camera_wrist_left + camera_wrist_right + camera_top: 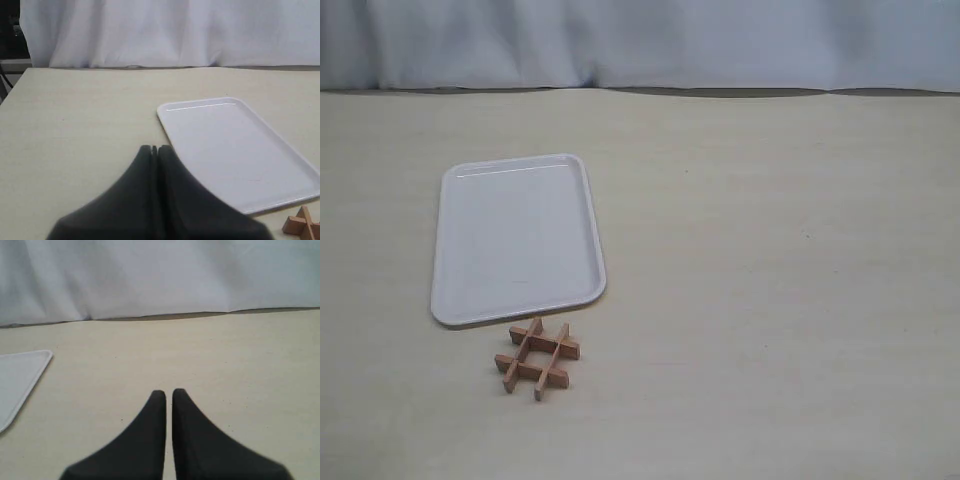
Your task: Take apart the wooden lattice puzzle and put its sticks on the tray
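The wooden lattice puzzle (538,358), a small reddish-brown hash of crossing sticks, lies whole on the table just in front of the white tray (450,250). The tray holds nothing. In the left wrist view my left gripper (154,149) is shut with nothing in it, beside the tray's left rim, and a corner of the puzzle (303,226) shows at the frame's edge. My right gripper (168,392) is shut and empty over bare table, with a corner of the tray (30,377) off to its side. Neither gripper appears in the exterior view.
A white cloth backdrop (640,40) hangs behind the table's far edge. The beige tabletop (780,280) stretches bare to the right of the tray and puzzle.
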Available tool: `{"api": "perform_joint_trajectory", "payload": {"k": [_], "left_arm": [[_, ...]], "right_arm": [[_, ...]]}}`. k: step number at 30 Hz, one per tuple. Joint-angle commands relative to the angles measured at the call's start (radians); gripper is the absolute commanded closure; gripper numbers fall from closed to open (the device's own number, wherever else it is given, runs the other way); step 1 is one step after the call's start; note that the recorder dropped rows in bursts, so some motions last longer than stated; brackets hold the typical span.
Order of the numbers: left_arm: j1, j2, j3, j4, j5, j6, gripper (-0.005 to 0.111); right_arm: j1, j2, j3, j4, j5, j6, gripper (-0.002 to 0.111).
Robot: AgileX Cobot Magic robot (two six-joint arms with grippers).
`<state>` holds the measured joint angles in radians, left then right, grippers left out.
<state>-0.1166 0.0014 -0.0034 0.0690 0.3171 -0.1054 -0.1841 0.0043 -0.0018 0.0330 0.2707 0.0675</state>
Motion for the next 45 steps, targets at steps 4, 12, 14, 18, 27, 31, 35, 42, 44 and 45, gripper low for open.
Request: {"api": "perform_joint_trajectory", "payload": {"k": [4, 12, 14, 18, 27, 31, 35, 42, 44, 45], "left_arm": [[0.000, -0.001, 0.003, -0.012, -0.176, -0.002, 0.107], [0.000, -0.001, 0.003, -0.028, -0.549, -0.004, 0.107], [0.000, -0.001, 0.003, -0.028, -0.610, -0.004, 0.107], [0.000, -0.001, 0.003, -0.028, -0.782, -0.019, 0.107], [0.000, -0.001, -0.071, 0.003, -0.870, -0.476, 0.107], [0.000, 0.215, -0.246, 0.079, -0.632, -0.396, 0.107], [0.000, 0.630, -0.338, 0.110, -0.502, -0.411, 0.107], [-0.301, 1.199, -0.709, 0.215, 0.227, -0.252, 0.107], [-0.364, 1.284, -0.784, 0.163, 0.380, -0.171, 0.107], [-0.396, 1.325, -0.813, 0.127, 0.448, -0.121, 0.107]], "right_arm": [[0.000, -0.004, 0.002, 0.004, -0.004, -0.006, 0.104], [0.000, -0.004, 0.002, 0.004, -0.004, -0.006, 0.104], [0.000, -0.004, 0.002, 0.004, -0.004, -0.006, 0.104], [0.000, -0.004, 0.002, 0.004, -0.004, -0.006, 0.104], [0.000, -0.004, 0.002, 0.004, -0.004, -0.006, 0.104], [0.000, -0.004, 0.002, 0.004, -0.004, -0.005, 0.104], [0.000, -0.004, 0.002, 0.004, -0.004, -0.005, 0.104], [0.000, -0.004, 0.002, 0.004, -0.004, -0.005, 0.104], [0.000, -0.004, 0.002, 0.004, -0.004, -0.005, 0.104], [0.000, -0.004, 0.002, 0.004, -0.004, -0.005, 0.104]]}}
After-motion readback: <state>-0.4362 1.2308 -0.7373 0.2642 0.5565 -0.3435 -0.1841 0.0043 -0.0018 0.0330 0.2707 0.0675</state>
